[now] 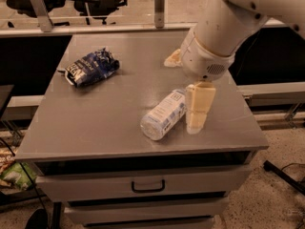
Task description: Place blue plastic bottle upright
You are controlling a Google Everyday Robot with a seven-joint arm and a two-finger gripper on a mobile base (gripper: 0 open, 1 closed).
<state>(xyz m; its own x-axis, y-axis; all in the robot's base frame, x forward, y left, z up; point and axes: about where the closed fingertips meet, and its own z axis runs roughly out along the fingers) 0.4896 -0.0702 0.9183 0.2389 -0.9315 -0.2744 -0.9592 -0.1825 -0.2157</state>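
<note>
Camera view: blue plastic bottle [163,115] lying on its side near the front of the grey worktop [86,123], base toward the front edge, cap end hidden behind the pincer [196,125]. Pointing down just beside the bottle, pincer open or closed: cannot tell. Well apart, toward the back, crumpled snack bag [90,67]

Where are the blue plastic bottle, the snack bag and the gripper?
blue plastic bottle [164,114]: camera view, label at mid-body.
snack bag [90,67]: camera view, centre of the foil.
gripper [196,124]: camera view, its tip, beside the bottle's neck end.
</note>
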